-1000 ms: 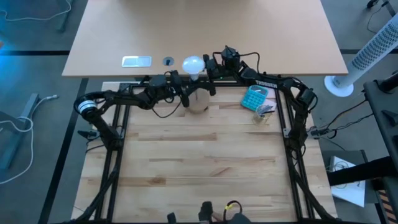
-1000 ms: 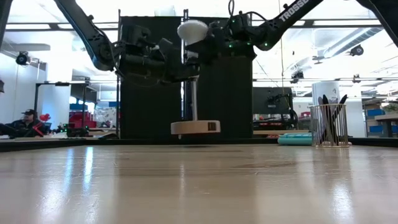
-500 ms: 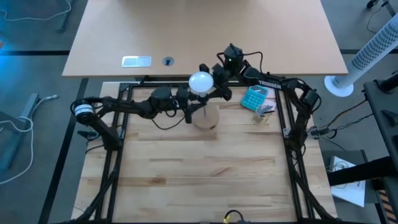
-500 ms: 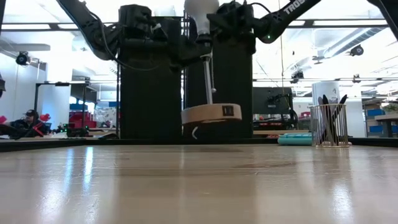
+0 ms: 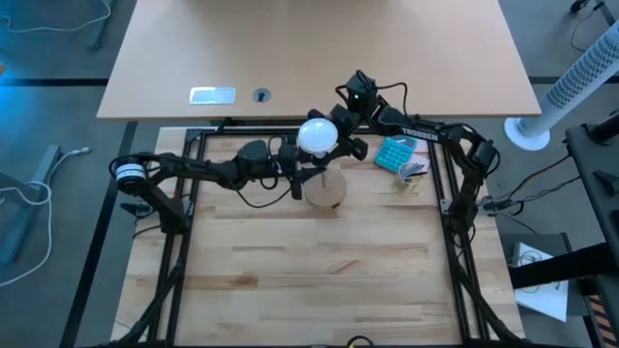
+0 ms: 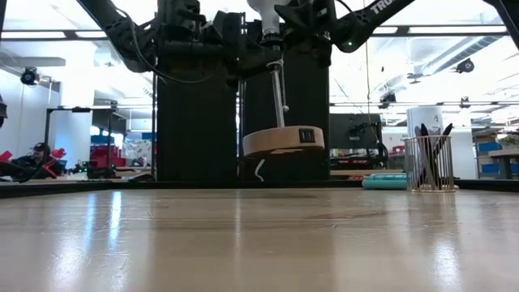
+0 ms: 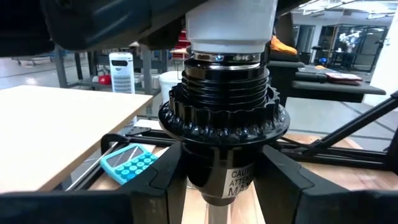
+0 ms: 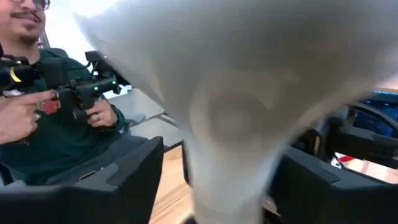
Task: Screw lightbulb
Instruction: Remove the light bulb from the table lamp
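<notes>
The lightbulb point(image 5: 317, 135) sits between the two pincers, above the socket point(image 7: 222, 134) that the left pincer point(image 5: 293, 174) clasps from the left. The right pincer point(image 5: 336, 130) is at its right. Below hangs the wooden disc point(image 6: 283, 140), clear of the bench point(image 5: 319, 261); the calculator point(image 5: 395, 152) lies right of the right pincer.

White lightbulb point(image 5: 317, 135) with paler grey-white neck, sitting in a glossy black ribbed socket point(image 7: 222, 118) with a white label; socket's metal-grey stem point(image 6: 280, 89) runs to a light tan wooden disc point(image 6: 283, 140) carrying a small black square tag. Both arms dark/black, right arm point(image 5: 426, 130) with white lettering; table point(image 5: 290, 251) is pale wood planks with mixed light and honey strips, black frame around it, plain tan desk point(image 5: 319, 48) beyond. Turquoise calculator point(image 5: 396, 152) with lighter blue keys, wire-mesh gold cup point(image 6: 430, 162) with black pens, person in dark green top point(image 8: 56, 137).
</notes>
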